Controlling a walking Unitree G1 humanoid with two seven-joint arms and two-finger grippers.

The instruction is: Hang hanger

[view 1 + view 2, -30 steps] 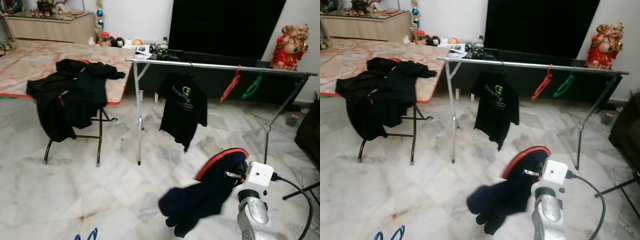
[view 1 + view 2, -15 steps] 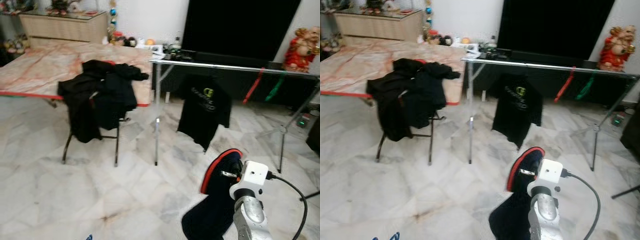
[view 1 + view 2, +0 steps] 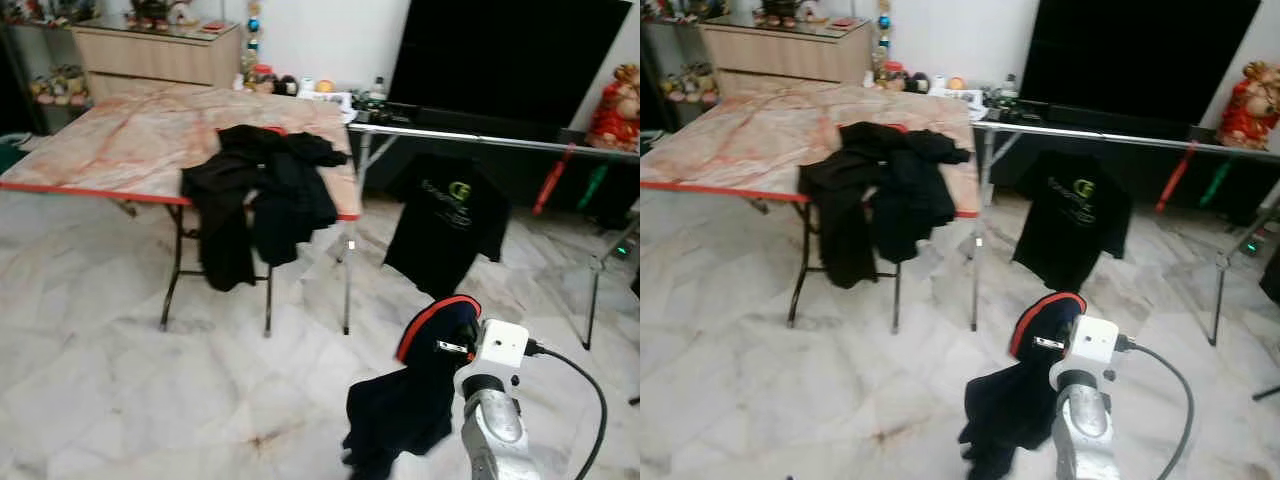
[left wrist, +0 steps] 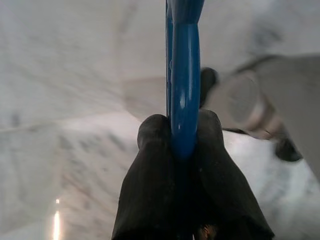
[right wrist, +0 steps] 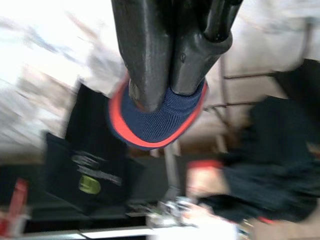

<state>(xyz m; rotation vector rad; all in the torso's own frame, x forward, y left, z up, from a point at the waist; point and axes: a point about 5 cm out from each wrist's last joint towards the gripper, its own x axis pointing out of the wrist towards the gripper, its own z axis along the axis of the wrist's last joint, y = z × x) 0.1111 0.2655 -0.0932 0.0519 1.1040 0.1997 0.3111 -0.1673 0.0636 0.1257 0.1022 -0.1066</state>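
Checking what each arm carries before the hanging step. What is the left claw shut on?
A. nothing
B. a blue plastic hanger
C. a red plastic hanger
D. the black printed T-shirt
B: in the left wrist view the left claw has its two black fingers pressed against a blue plastic hanger that runs between them.

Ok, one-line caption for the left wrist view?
Left gripper shut on a blue hanger, held above the pale marble floor.
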